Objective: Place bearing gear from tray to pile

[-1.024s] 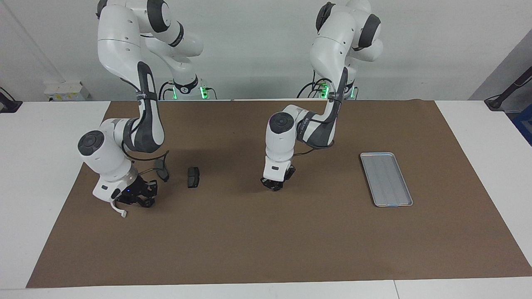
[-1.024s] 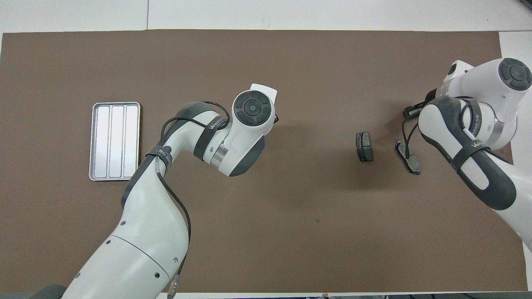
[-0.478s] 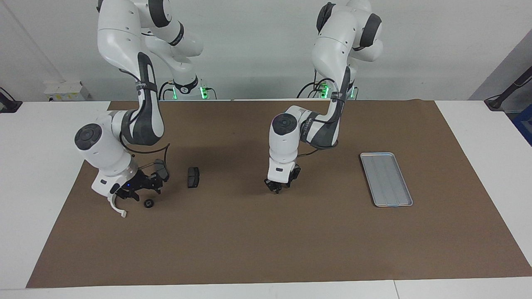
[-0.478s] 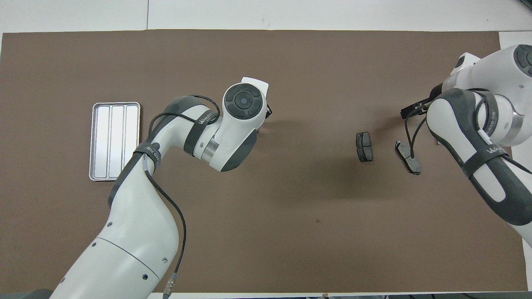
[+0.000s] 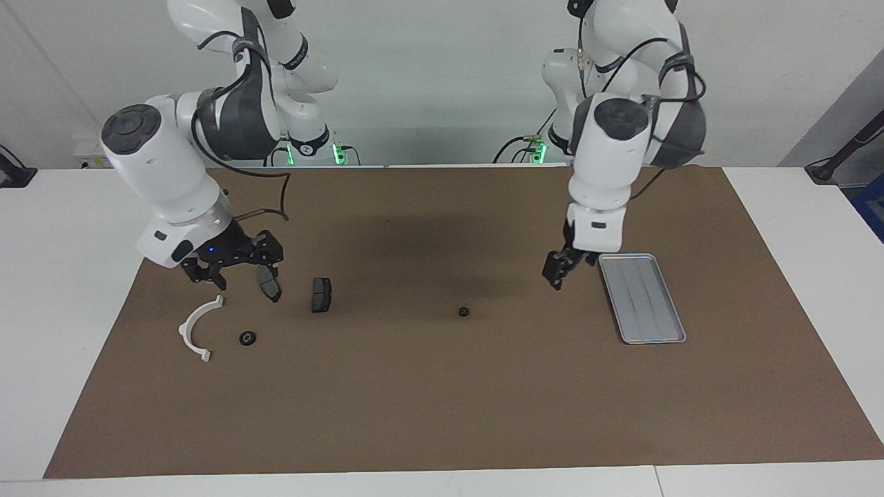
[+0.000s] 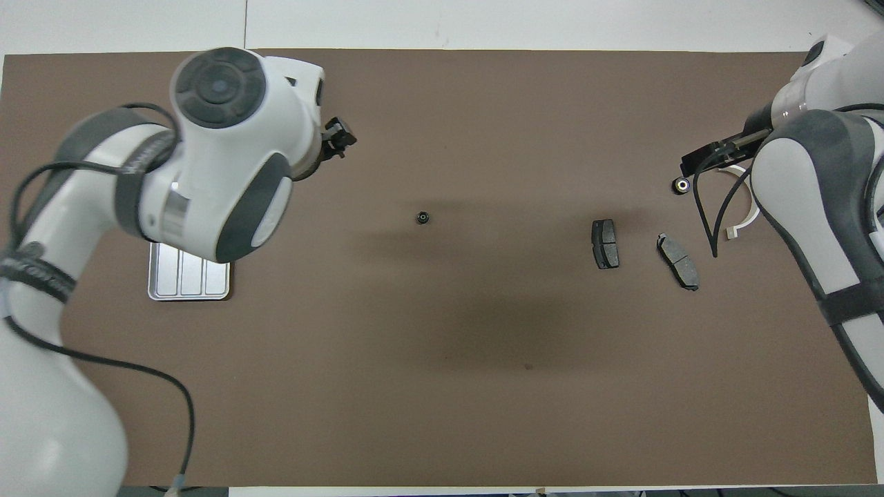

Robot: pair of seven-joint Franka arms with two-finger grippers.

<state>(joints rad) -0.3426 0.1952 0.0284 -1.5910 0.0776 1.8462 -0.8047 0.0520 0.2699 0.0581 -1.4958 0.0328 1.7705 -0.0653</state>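
Spread over most of the table: a brown mat (image 5: 442, 414). In the facing view, at about three o'clock on it, the tray (image 5: 642, 298), long axis running roughly twelve to six and looking bare inside; in the overhead view mostly covered by the left arm.

Hanging in the air just off the tray's eleven o'clock corner: the left gripper (image 5: 558, 273). Nothing seen in it; whether wide or narrow, cannot tell.

At the mat's nine o'clock end, the pile: a white bracket (image 5: 195, 330), two dark pads (image 5: 321, 295), and one small gear (image 5: 247, 337) just beside the bracket. Raised over these, the right gripper (image 5: 231, 268); apparently carrying nothing, wide open.

Smallest and most decisive: a stray gear (image 5: 464, 312), alone on the bare mat between tray and pile, not in the tray. Facing view again: about eight o'clock from the left gripper and near it; about four o'clock from the right gripper and well apart. Round, so no long axis to line up with. Too small to make out teeth or bore.
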